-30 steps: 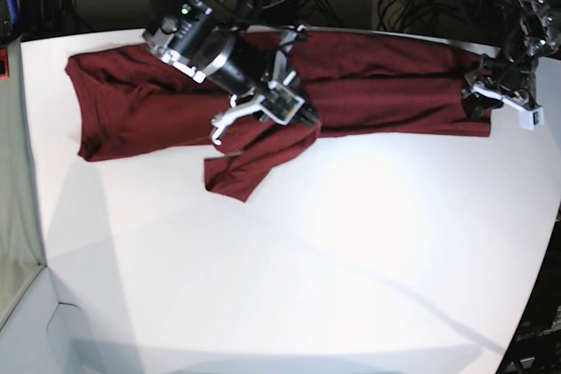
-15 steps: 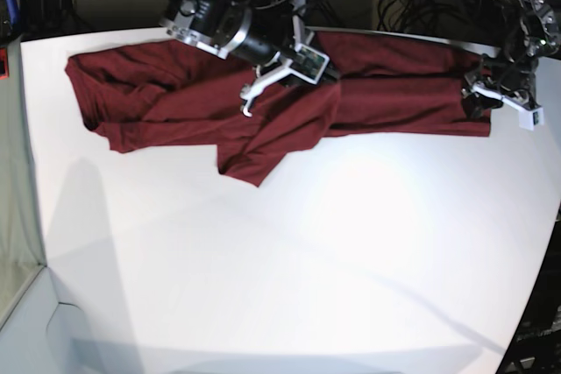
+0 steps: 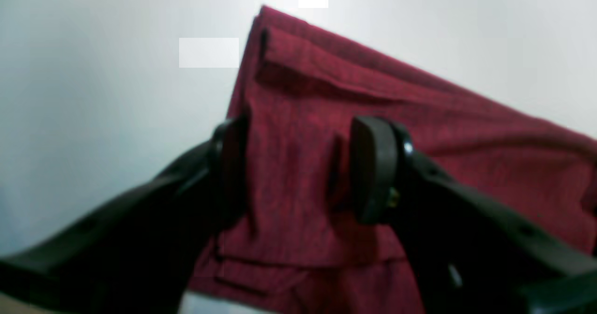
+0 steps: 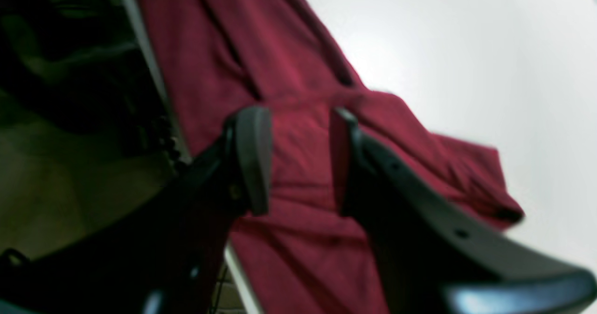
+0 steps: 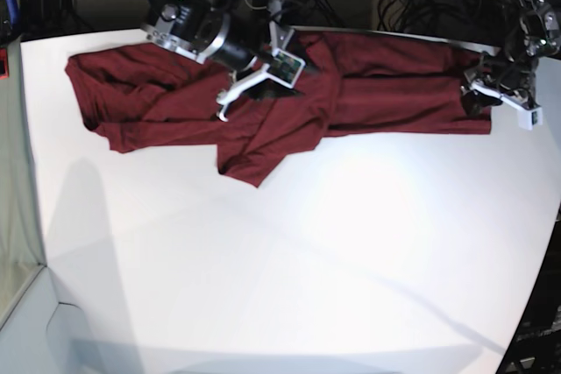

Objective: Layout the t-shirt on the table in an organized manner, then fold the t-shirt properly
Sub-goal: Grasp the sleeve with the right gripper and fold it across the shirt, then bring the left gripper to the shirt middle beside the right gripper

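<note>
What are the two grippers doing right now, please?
Left gripper: jaws apart, straddling a fold of the t-shirt; whether it grips cannot be told.
Right gripper: open above the t-shirt, holding nothing.

Lying along the far edge of the white table (image 5: 289, 269): a maroon t-shirt (image 5: 386, 85), stretching nearly from left edge to right edge, rumpled, one folded flap jutting toward the middle. Taking up only the far strip.
</note>
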